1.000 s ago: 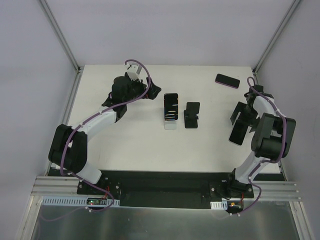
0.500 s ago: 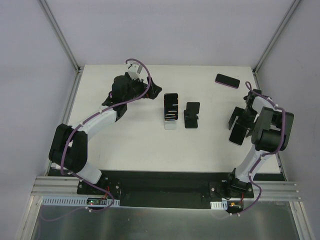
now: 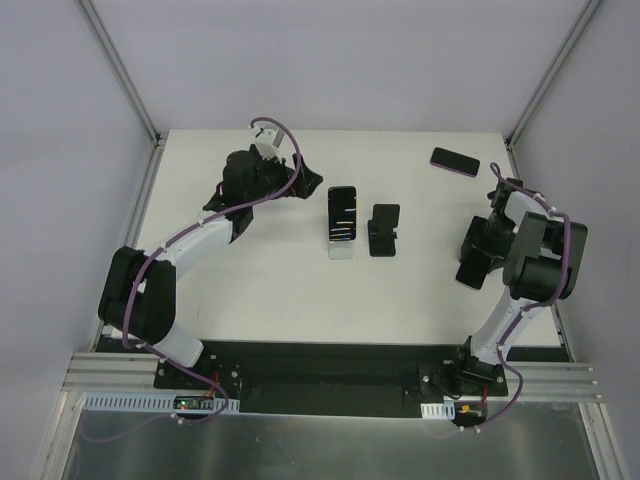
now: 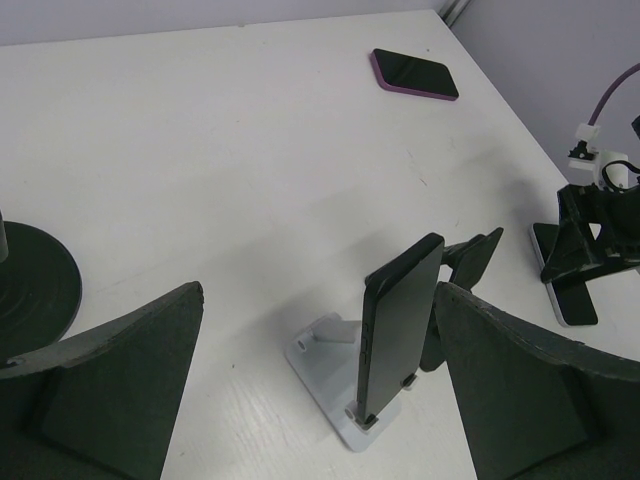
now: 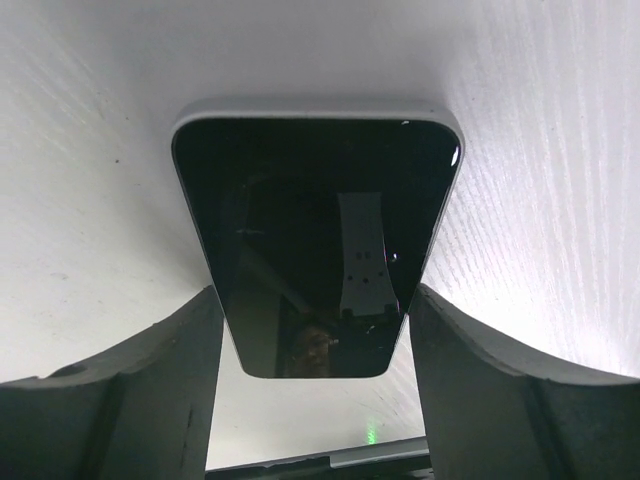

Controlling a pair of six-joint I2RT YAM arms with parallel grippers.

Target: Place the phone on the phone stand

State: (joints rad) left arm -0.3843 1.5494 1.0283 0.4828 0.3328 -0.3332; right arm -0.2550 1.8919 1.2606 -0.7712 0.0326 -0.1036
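Right gripper [image 5: 315,300] straddles flat phone [image 5: 315,220], clamping not confirmable; left gripper [image 4: 318,290] released. Risk: thin edges slip from fingers [image 5: 130,400] on lift, phone drops short of black stand [image 3: 383,229]

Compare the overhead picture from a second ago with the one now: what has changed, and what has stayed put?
The right gripper shifted slightly left and nearer, over the grey-edged phone lying flat on the right; its jaws now flank it, contact unclear. The left gripper, propped phone, white stand, black stand and purple phone stayed put.
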